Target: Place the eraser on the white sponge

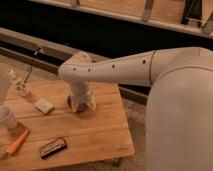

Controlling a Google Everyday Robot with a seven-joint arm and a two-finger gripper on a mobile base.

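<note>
My pincer point(81, 106) hangs low over the bench point(102, 135); it is partly spread. The eraser point(53, 147) lies ungrasped at its 7 o'clock, and the white sponge point(44, 105) at its 9. I judge the reach comes first: swing toward 7, then descend.

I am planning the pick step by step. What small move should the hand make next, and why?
Probably shift the hand toward the table's front edge until it is above the eraser. The hand hangs over the table's middle, while the eraser lies untouched near the front edge, apart from the white sponge.
</note>
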